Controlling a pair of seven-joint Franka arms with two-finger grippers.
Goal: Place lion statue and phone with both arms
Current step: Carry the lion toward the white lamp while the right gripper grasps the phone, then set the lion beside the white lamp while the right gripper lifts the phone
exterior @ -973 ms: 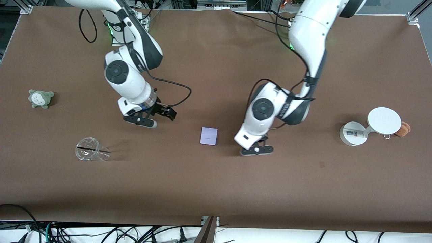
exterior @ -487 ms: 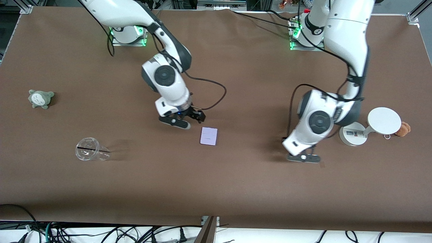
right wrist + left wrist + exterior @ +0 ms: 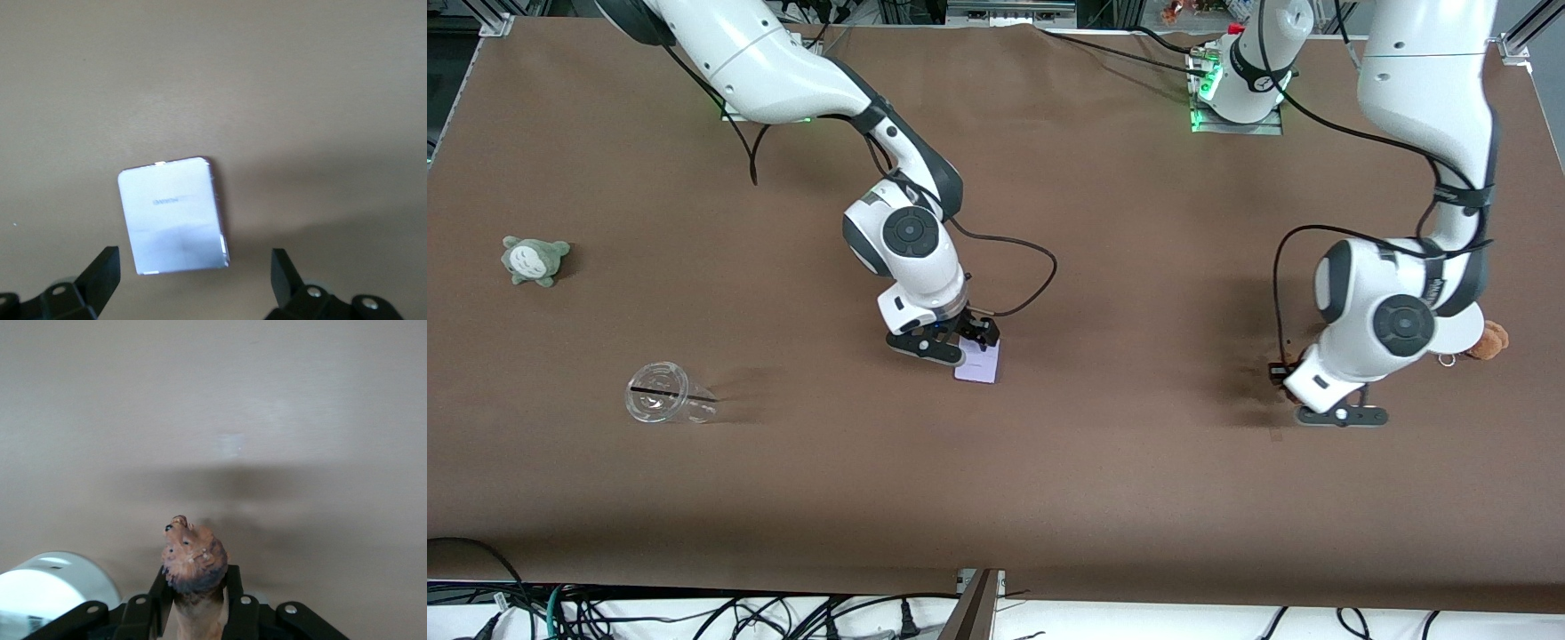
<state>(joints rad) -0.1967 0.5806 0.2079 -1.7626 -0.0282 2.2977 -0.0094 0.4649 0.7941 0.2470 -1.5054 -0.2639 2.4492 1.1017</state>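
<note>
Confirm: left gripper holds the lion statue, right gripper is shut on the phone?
Half right. The left gripper does hold the lion statue. But the right wrist view shows the right gripper open over the phone, which lies flat on the table, ungripped.

Two white arms with black joint discs, black cables, green base lights, and black jaws with silver screws.

- the phone (image 3: 980,363) lies flat mid-table, with the right gripper (image 3: 945,342) over its edge
- the lion statue (image 3: 194,561) is in the left gripper (image 3: 195,605), over the table toward the left arm's end, beside the round-based stand (image 3: 1463,331)
- 1 cup (image 3: 665,404) lies toward the right arm's end, nearer the front camera than the plush (image 3: 534,259)
</note>
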